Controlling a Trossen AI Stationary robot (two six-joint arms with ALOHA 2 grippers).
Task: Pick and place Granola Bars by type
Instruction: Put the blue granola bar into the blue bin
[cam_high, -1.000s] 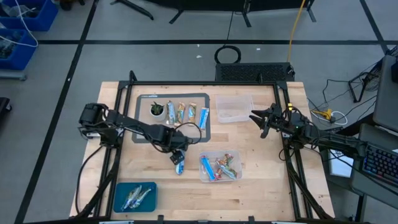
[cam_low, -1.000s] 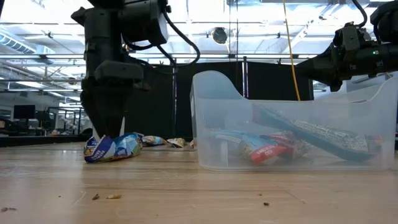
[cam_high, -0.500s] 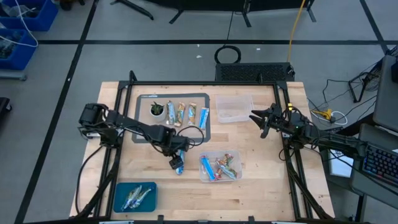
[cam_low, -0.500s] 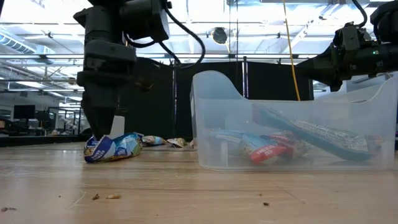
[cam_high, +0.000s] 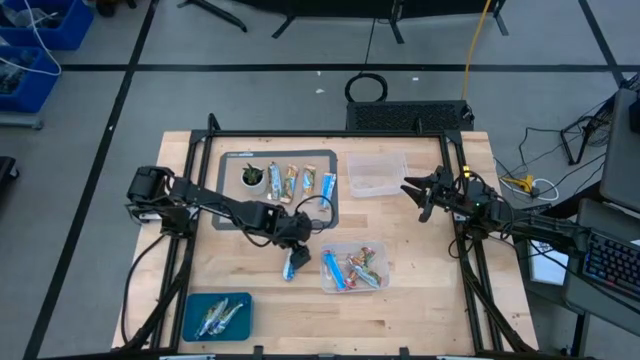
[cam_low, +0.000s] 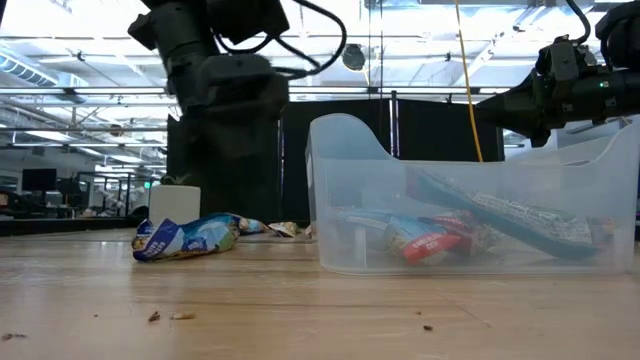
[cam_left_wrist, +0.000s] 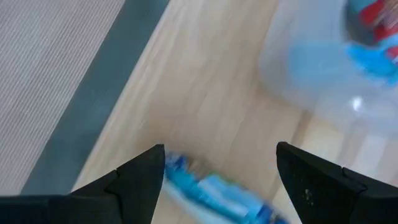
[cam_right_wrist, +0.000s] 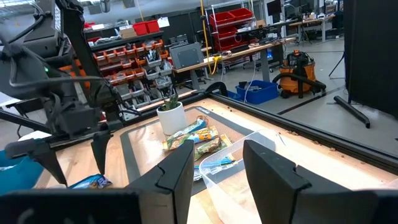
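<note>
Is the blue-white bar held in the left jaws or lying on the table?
On the table: blue-white bar lies flat, left gripper open above it.

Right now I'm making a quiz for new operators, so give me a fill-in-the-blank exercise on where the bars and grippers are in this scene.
1. The blue-white bar lies on the bare wood, not in any ____.
2. The left gripper stands above that bar with its fingers ____.
3. The clear bin beside the bar holds ____ bars.
4. The right gripper waits beside the ____ clear bin.

Missing words: bin; open; several; empty
</note>
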